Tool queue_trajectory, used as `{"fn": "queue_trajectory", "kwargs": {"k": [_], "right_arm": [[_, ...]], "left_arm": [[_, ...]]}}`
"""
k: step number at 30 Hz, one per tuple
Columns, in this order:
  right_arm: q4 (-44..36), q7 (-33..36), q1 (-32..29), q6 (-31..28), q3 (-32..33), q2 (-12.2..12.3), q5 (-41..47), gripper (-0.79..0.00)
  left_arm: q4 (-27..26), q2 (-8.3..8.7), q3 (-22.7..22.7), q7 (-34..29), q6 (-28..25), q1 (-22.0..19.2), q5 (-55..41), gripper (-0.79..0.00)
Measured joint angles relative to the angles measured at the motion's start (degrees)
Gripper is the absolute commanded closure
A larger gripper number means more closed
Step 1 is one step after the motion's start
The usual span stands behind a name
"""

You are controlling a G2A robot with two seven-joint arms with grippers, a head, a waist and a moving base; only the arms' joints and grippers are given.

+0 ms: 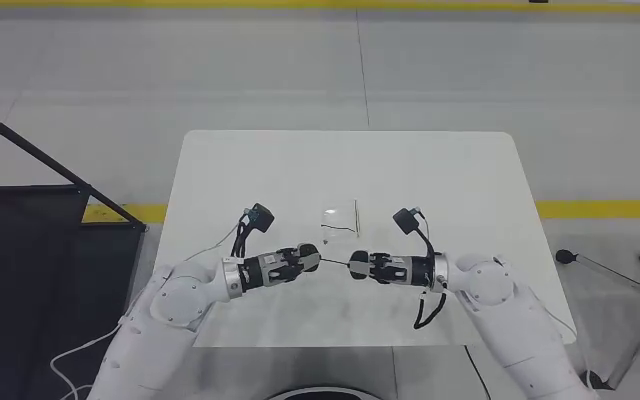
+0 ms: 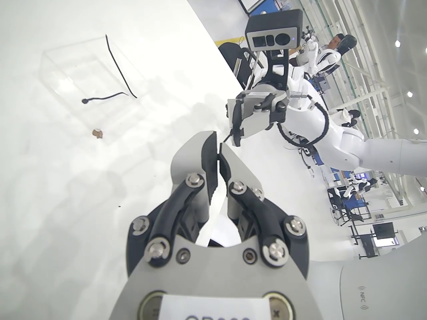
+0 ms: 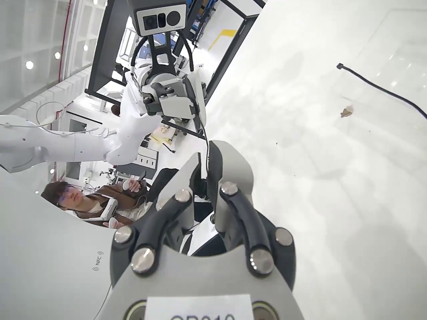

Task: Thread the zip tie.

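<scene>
The left tool [image 1: 317,258] is clamped on one end of a black zip tie [image 1: 335,263] and the right tool [image 1: 352,266] is closing on the other, above the table [image 1: 250,160]. Beyond lie two more zip ties [image 2: 121,75] at one clear box [image 2: 50,64] and one brown scrap [image 2: 97,132].

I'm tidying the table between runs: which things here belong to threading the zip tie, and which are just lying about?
In the job: zip tie, pinched by left claw, right claw closing on it.
Lying about: two spare zip ties at the clear box; brown scrap on the table.
</scene>
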Motion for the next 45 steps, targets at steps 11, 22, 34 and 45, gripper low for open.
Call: {"fn": "queue_trajectory", "kwargs": {"k": [11,22,34,45], "right_arm": [[0.0,0.2,0.2,0.2,-0.3,0.2,0.6,0.000],[-1.5,-6.3,-3.2,-0.9,2.4,0.6,2.9,0.000],[-4.5,-10.6,-6.9,-1.8,4.9,1.1,2.9,0.000],[-5.6,-14.3,-7.3,0.6,4.3,0.8,0.9,0.000]], "left_arm": [[0.1,0.40,0.3,0.2,-0.5,-0.1,-1.1,-0.785],[-0.5,0.33,-1.3,10.1,-3.7,2.1,-3.3,-0.785],[-1.4,0.20,-1.5,16.7,-8.1,5.0,-1.0,-0.785],[-1.6,0.10,-1.1,17.6,-8.1,5.2,-0.9,-0.785]]}}
